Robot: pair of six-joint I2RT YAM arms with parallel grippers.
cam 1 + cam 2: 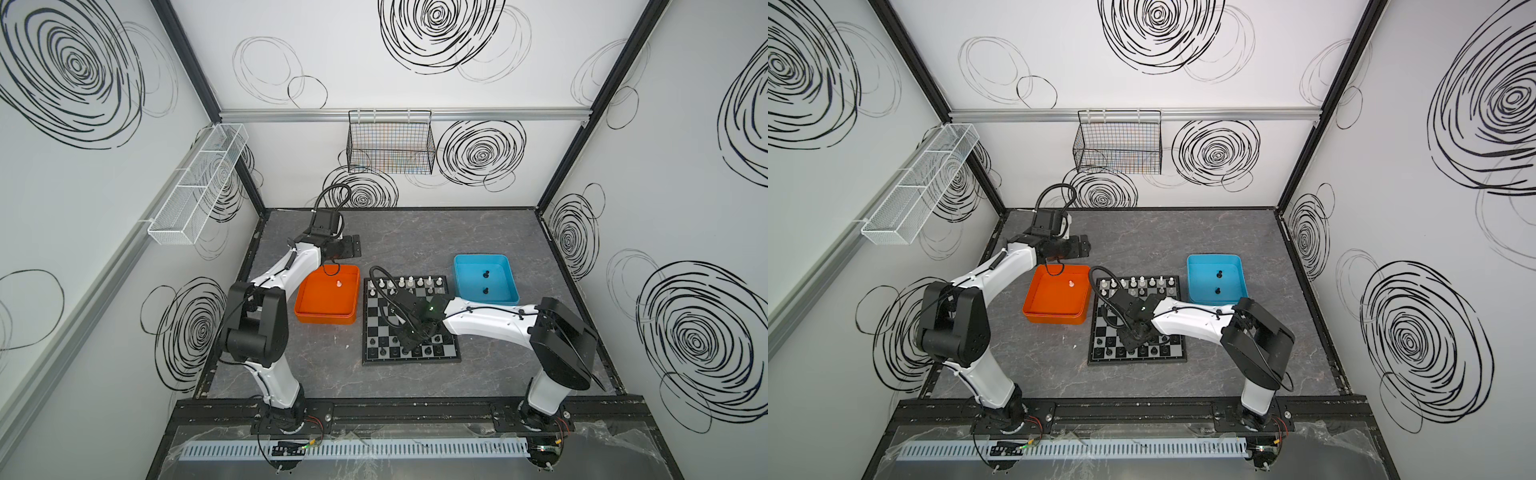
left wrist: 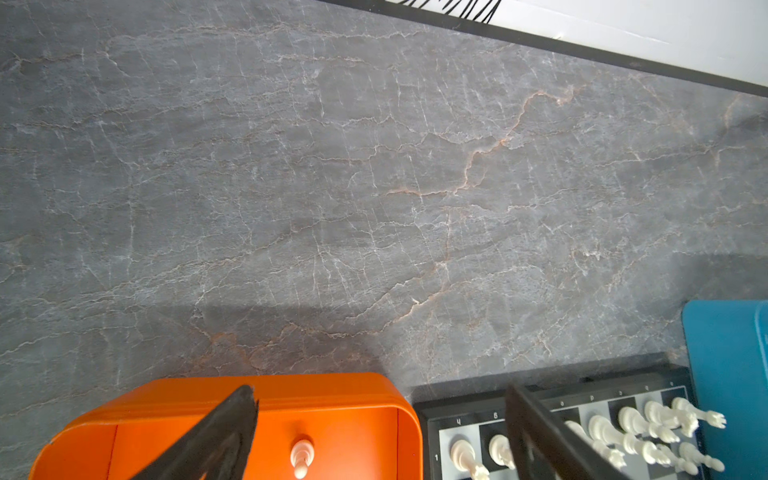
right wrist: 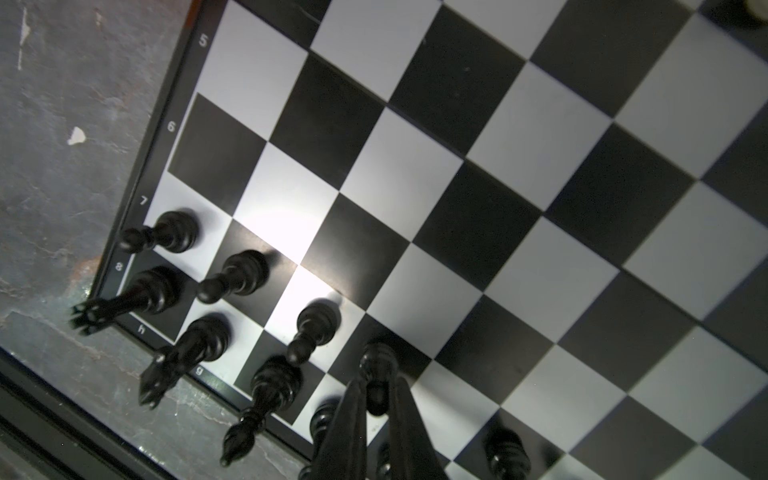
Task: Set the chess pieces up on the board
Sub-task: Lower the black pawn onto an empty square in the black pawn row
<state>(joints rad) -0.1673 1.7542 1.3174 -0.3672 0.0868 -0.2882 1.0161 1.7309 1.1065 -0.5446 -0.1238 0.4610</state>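
Right tool on pawn, black pieces crowding

Left arm, right arm: white moulded link shells set between bulky black joint housings. Thin black cables clipped along white shells. Ribbed black hose fitted to boxy black camera block; matching hose fitted on right arm. Small green light shown near right wrist. Round black bases bolted to black rail, red-orange wires seen beside. Jaws shaped as black tapered blades.
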